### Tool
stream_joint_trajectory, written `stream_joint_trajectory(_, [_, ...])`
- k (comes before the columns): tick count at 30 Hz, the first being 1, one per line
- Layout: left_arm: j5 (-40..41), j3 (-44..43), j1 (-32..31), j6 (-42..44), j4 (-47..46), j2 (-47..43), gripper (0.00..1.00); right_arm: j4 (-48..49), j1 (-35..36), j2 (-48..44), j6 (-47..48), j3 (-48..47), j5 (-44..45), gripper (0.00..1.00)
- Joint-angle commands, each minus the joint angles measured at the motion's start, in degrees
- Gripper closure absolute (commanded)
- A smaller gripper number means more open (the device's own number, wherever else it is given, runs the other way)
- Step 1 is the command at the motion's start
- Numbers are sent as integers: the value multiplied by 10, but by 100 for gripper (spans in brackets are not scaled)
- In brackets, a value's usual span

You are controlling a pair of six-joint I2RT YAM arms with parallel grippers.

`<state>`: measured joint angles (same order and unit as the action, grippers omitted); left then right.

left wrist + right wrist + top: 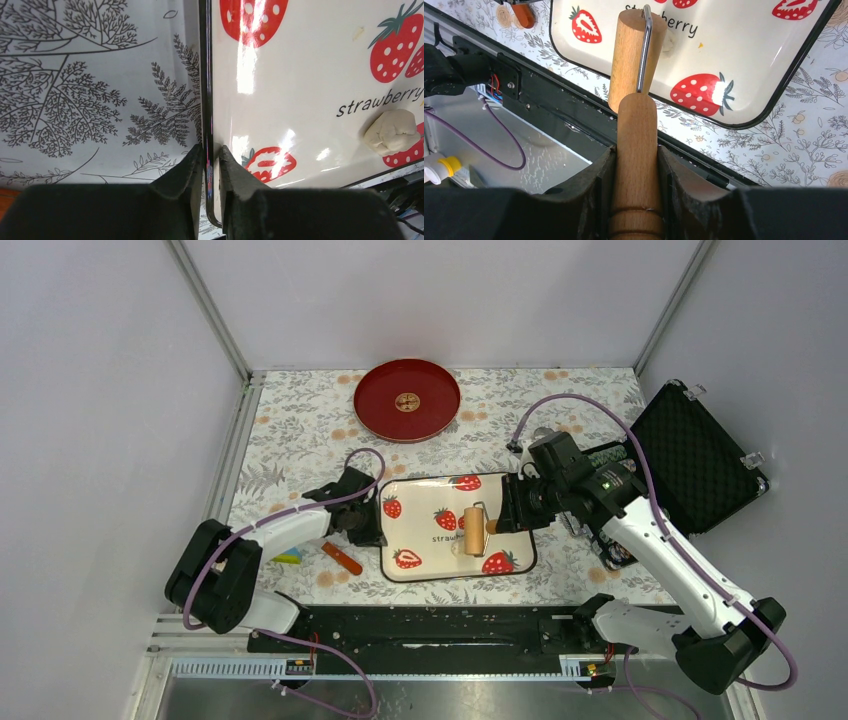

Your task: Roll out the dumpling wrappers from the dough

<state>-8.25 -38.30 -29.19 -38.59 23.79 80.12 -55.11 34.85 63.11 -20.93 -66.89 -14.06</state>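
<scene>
On the floral cloth [300,430], mid-table: strawberry-print tray [418,492], both arms on it.

L gripper [211,155]: pads slightly apart, astride the tray's black rim at its left edge. Rim runs straight between the fingers [190,170], not pinched.

R gripper [636,150]: jaws clamped on the wooden handle of the roller [634,55], one finger each side, no gap. Barrel hangs off a metal bracket [644,50] and lies crosswise over the right-centre of the tray.

Dough lump [392,132]: pale cream, creased, not flat. It's on the tray just under the end of the "strawberry" lettering, overlapping a printed berry. In the R wrist view it's mostly hidden behind the barrel, with a pale bit showing on the barrel's right side. Can't tell if barrel and dough touch.

Red plate [380,415]: far edge of table, well apart from tray. Small round tan disc [407,401] at its centre, too small to tell wrapper vs plate marking.

Other: open black foam-lined case [695,455] at right; orange item [342,558] on cloth just beside the tray's left edge.
</scene>
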Motion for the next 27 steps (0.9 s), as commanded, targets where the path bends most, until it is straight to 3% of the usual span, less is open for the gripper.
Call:
stream_joint_trajectory(1, [42, 10, 1, 33, -21, 11, 84, 3, -3, 6, 22, -18, 2, 100])
stream_joint_trajectory(10, [9, 42, 21, 39, -62, -1, 82, -75, -3, 57, 49, -108, 39, 100])
stream_joint_trajectory(15, [2, 44, 27, 42, -70, 3, 89, -120, -2, 109, 59, -156, 46, 100])
stream_joint_trajectory(22, [-1, 44, 28, 42, -73, 6, 98, -82, 34, 136, 34, -125, 33, 100])
stream_joint_trajectory(27, [-2, 43, 29, 42, -72, 8, 100, -42, 76, 136, 19, -92, 40, 100])
